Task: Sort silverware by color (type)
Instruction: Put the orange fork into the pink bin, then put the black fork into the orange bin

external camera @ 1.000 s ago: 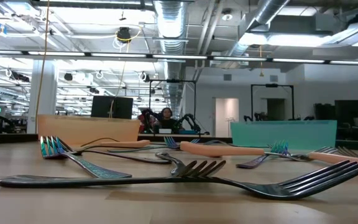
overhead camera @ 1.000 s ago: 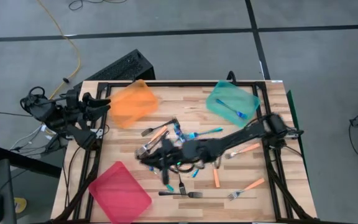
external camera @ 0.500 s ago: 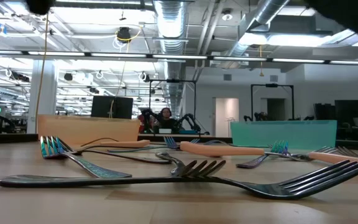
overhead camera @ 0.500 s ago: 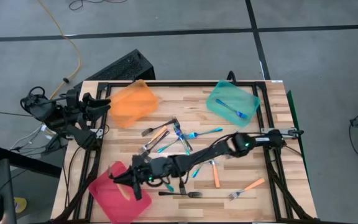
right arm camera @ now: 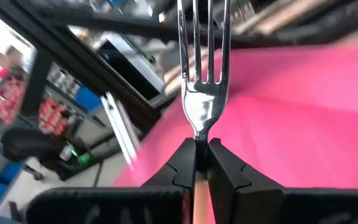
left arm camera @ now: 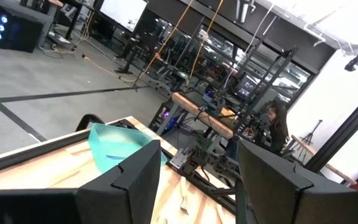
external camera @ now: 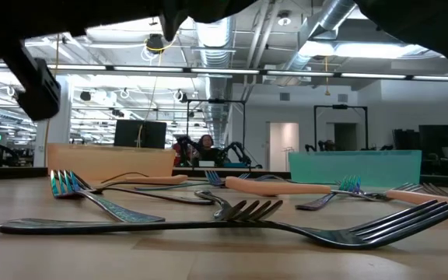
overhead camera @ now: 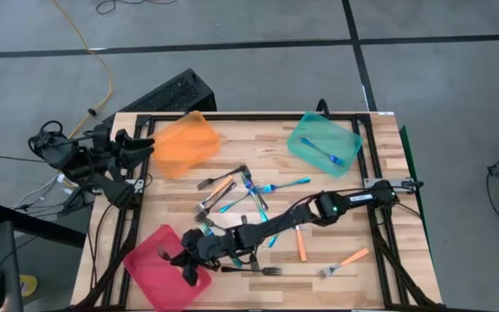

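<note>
Silver tines of the fork (right arm camera: pixel 202 59) point straight ahead from the right end effector (right arm camera: pixel 202 163), pinched narrowly on its neck, over the pink tray (overhead camera: pixel 150 263). Left end effector (overhead camera: pixel 142 146) waits half open beside the surface.

The right gripper (right arm camera: pixel 202 163) is clamped on a fork (right arm camera: pixel 202 74) just below its neck, the 2 dark jaws pressed against either side of it. A strip of orange handle shows in the narrow gap between the jaws. The fork points straight ahead, its 4 silver tines reaching past the picture's edge. Under and beyond it spreads the pink tray (right arm camera: pixel 291 118), filling most of the view. Past the tray's rim stand blurred dark frame bars (right arm camera: pixel 55 62).
</note>
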{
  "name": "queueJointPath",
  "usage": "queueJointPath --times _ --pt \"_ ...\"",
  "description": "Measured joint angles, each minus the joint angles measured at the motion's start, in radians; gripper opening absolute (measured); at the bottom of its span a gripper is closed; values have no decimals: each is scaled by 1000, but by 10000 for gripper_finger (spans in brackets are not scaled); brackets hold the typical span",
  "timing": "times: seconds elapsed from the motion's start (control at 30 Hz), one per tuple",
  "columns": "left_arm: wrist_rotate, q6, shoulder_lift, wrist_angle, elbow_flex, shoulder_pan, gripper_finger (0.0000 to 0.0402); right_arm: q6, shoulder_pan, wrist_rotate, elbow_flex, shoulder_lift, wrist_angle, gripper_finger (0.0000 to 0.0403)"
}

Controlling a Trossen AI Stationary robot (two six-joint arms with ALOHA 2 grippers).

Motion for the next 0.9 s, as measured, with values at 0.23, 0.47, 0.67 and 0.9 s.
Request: queueJointPath --times 0.23,0.47,0.67,0.9 --pt "0 0 0 -1 0 0 197 8 0 0 1 -1 -71 52" --pt "0 0 0 -1 0 0 197 8 -1 0 1 -1 -137 76" --pt "0 0 0 -1 0 0 197 0 -5 0 1 -1 -133 87" --pt "-1 0 0 -1 0 0 197 -12 -17 -34 0 -8 -120 98"
